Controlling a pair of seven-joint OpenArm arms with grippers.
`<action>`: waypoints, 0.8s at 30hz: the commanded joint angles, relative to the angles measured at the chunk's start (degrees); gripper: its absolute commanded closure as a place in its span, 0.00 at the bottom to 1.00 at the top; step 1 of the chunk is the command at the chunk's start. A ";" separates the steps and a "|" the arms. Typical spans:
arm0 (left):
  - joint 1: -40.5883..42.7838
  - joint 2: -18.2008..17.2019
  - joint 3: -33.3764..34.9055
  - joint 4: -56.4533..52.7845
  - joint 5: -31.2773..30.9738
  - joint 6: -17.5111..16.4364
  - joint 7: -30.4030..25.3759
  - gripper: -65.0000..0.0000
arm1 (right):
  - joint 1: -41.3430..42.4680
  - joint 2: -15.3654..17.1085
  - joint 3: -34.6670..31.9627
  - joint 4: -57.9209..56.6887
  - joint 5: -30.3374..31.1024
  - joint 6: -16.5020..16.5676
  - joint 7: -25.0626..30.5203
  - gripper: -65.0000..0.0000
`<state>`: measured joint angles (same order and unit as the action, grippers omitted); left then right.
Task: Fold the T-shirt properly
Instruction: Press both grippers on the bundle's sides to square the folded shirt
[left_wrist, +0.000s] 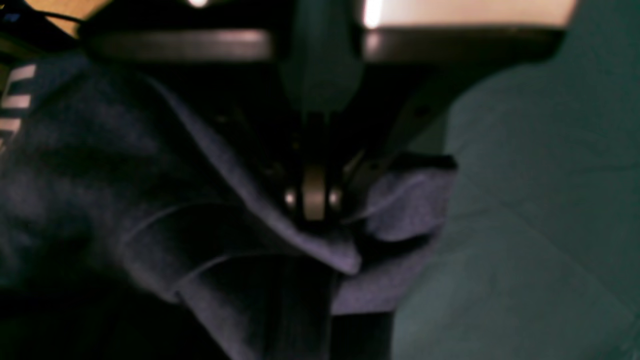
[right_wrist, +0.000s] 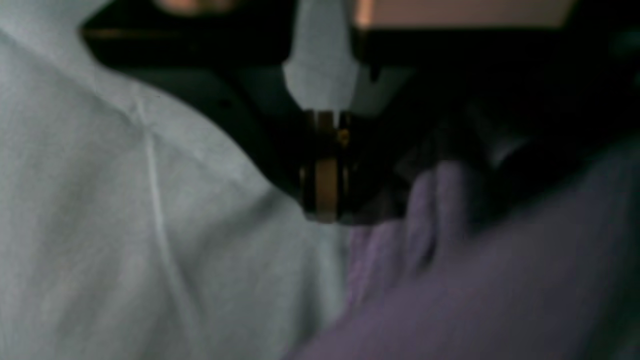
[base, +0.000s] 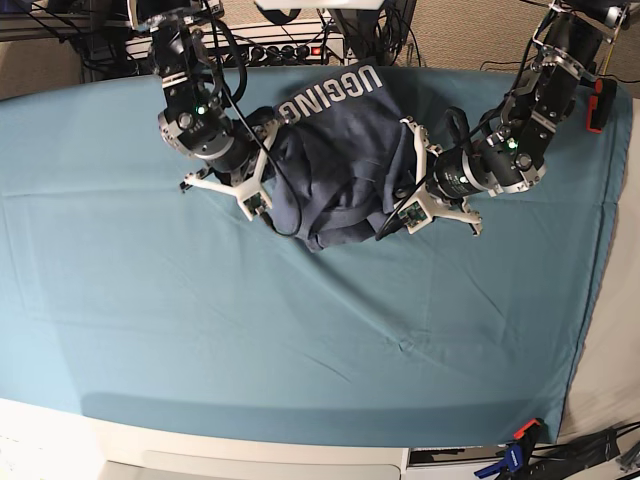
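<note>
Teal cloth (base: 200, 320), crumpled T-shirt (base: 335, 165), lettering rearward

Blurred right claw (right_wrist: 325, 212) pinched on bunched T-shirt (right_wrist: 450, 280), beside pale table cloth (right_wrist: 100, 225).

A robotics lab or test bench is suggested rather than a home. A wide surface is covered by a stretched teal cloth (base: 300, 330), which is held at the near right corner by clamps (base: 515, 452). Two robot arms are mounted at the far edge, one on each side, with bundled black cables (base: 290, 45) and a power strip with a red switch seen behind them. A wood floor is seen at the back.
</note>
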<state>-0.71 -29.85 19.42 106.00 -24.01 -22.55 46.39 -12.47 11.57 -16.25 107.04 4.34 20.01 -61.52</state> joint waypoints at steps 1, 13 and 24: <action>-0.90 -0.33 -0.42 0.76 -0.35 0.00 -1.42 1.00 | -2.64 0.48 -0.59 0.20 1.29 1.84 -7.85 1.00; -0.90 -0.52 -0.44 0.76 0.48 -0.02 -0.92 1.00 | -11.13 0.48 -0.59 10.45 1.22 1.86 -7.15 1.00; -1.57 -1.01 -0.44 0.76 0.46 -0.02 -1.01 1.00 | -11.43 0.48 -0.61 12.72 1.66 1.88 -6.67 1.00</action>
<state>-1.08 -30.22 19.42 106.00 -23.35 -22.57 46.44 -23.53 11.92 -16.58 118.91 4.71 21.23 -67.66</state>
